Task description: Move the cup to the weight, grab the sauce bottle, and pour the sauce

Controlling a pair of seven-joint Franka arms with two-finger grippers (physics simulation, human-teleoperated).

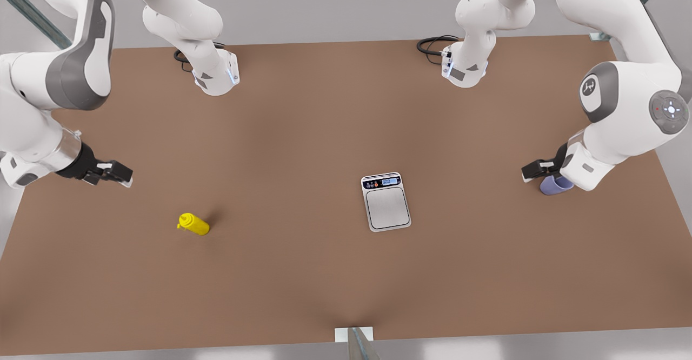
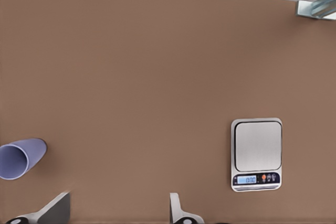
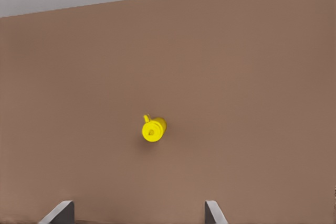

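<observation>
Your two grippers hover open-fingered over a brown table [image 1: 303, 284] against a pale grey wall.

The left gripper [image 1: 532, 172] hangs beside the cup [image 1: 554, 186]; the right gripper [image 1: 116, 175] near the sauce bottle [image 1: 193, 224]; the weight [image 1: 385, 202] sits between.

one cup [image 1: 556, 185], one weight [image 1: 386, 201], one sauce bottle [image 1: 193, 224]

The left gripper [image 1: 535, 172] is held low at the front view's right, its fingers [image 2: 176, 205] spread wide apart and nothing clasped between them; its forearm is bent down from a raised elbow. The right gripper [image 1: 116, 174] is held at the front view's left, its fingers [image 3: 212, 211] likewise parted and empty, the wrist angled downward and inward. Both arm bases are mounted along the far edge.
</observation>
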